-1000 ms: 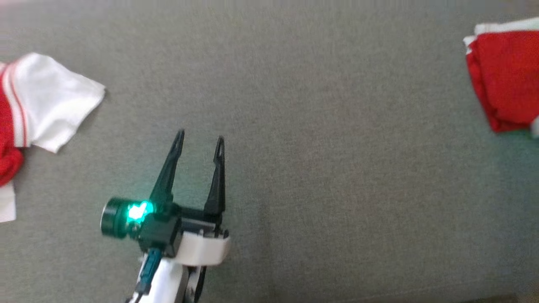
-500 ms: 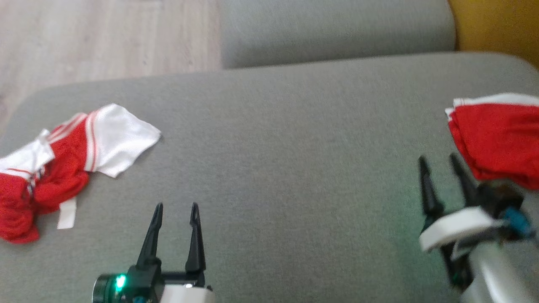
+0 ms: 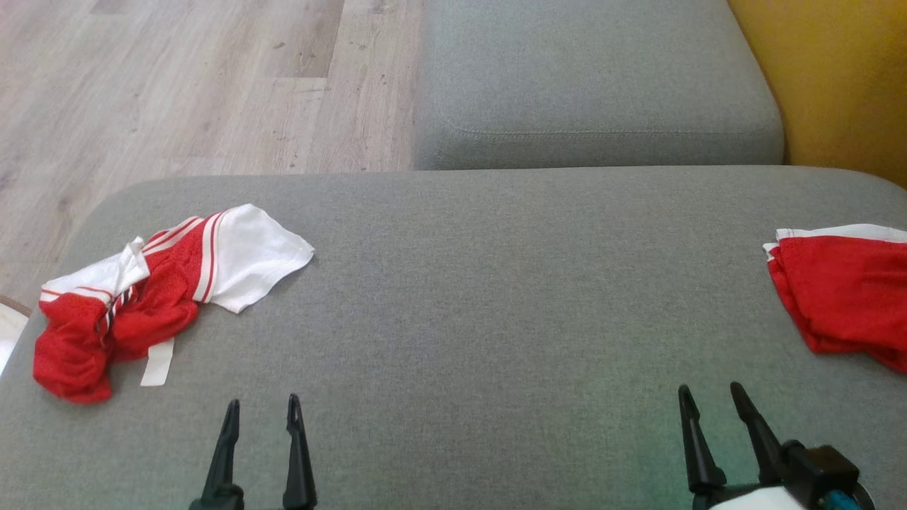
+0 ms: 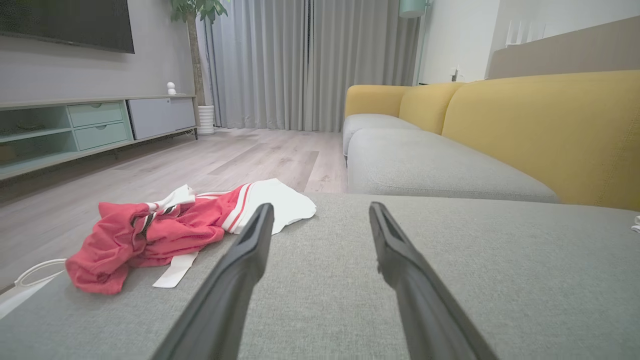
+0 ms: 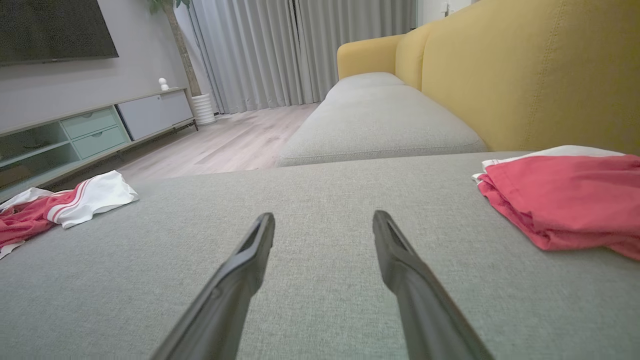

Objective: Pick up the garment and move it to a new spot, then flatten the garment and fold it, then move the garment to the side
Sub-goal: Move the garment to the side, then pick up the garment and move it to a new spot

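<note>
Pick-up step, not yet begun, as I judge it. My left gripper [image 3: 262,402] and right gripper [image 3: 708,388] stand wide and empty over the grey cushion [image 3: 496,297]. The crumpled garment [image 3: 142,297] lies at the cushion's left end, and a folded red garment [image 3: 843,290] at its right edge. Next I must reach left, pinch the crumpled garment and carry it to the middle.
</note>
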